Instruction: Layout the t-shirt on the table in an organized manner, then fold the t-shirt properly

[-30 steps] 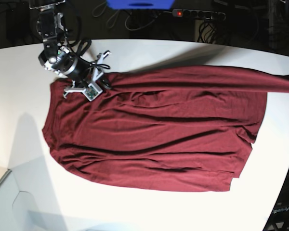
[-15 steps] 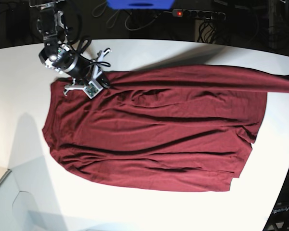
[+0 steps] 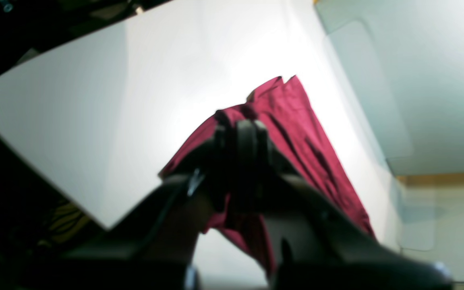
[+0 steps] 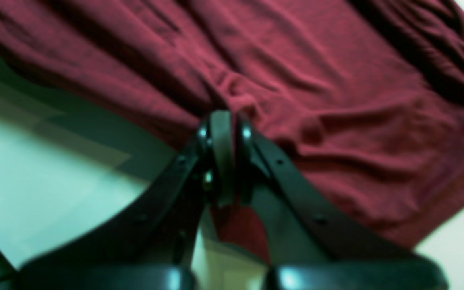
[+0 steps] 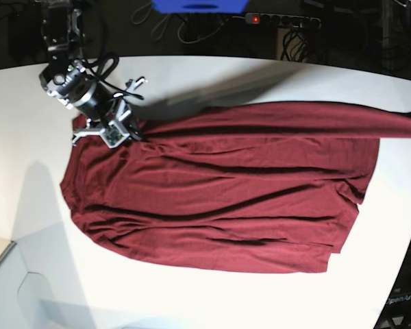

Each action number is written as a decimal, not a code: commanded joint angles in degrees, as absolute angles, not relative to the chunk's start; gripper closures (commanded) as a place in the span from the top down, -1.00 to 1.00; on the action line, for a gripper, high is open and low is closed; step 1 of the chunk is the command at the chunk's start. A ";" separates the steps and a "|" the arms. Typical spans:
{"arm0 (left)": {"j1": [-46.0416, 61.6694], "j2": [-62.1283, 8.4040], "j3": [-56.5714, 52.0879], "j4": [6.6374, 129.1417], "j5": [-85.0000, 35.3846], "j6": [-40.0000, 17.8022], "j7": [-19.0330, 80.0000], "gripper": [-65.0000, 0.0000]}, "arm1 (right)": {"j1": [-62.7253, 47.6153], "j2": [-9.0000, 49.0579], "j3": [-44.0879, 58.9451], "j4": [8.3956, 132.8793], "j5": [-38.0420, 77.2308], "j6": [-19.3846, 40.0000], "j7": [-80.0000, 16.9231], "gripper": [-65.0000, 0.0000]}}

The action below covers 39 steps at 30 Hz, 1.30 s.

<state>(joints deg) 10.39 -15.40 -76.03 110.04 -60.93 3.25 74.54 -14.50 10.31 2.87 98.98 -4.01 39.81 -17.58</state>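
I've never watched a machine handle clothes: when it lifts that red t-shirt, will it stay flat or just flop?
The t-shirt will probably flop: it already lies in soft wrinkles on the table. It seems thin and light, since its upper edge stretches into a taut band. Its slight sheen hints it may slide easily.

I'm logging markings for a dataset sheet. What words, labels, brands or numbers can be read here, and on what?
None can be read.
t-shirt: plain, no print shows.
table: unmarked.
Faint lettering at the base view's lower right corner: too small and dim to read.
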 commanded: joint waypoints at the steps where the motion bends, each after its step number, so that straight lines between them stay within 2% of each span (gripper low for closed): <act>1: 9.45 -16.48 -76.00 109.67 -61.58 3.82 73.54 -1.00 | -14.37 10.59 3.38 99.82 -3.12 40.00 -16.40 -1.00; 11: 2.42 -15.96 -67.74 99.12 -55.87 3.82 73.45 -1.00 | -14.02 11.74 3.38 98.51 -3.12 40.00 -16.40 -1.00; 24: -2.42 -15.08 -65.63 89.19 -51.30 3.74 73.36 -1.00 | -9.71 12.97 3.47 95.34 -3.12 40.00 -16.66 -1.00; 33: 0.75 -15.08 -53.14 88.22 -51.21 3.74 62.29 -1.00 | -7.60 13.76 5.32 94.90 -3.03 40.00 -16.75 -1.00; 39: 2.15 -15.25 -50.24 85.23 -51.12 3.82 58.42 -1.00 | -6.37 13.76 5.32 94.37 -3.12 40.00 -16.75 -1.00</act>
